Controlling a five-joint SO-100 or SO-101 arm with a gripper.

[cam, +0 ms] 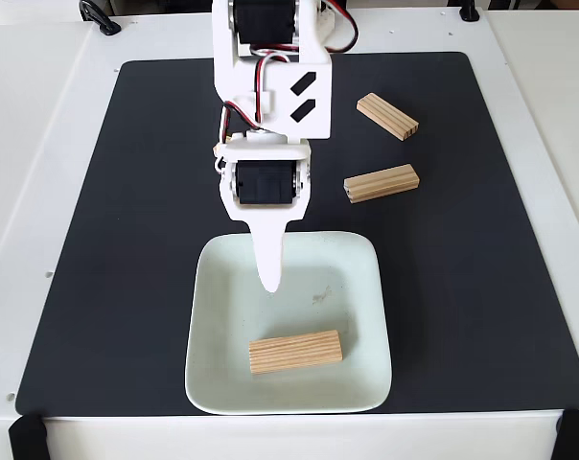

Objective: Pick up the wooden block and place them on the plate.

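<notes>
The pale plate [352, 287] sits at the front middle of the black mat in the fixed view. One wooden block [294, 351] lies flat inside it, near its front edge. Two more wooden blocks rest on the mat behind the plate to the right, one [382, 183] closer and one [387, 116] farther back. My white gripper [268, 280] points down over the back part of the plate, well apart from the block in it. Its fingers look closed together into one narrow tip, with nothing between them.
The black mat [98, 240] covers most of the white table. The arm's upper links and cables [270, 67] rise over the mat's back middle. Black clamps sit at the table's front corners [26, 436].
</notes>
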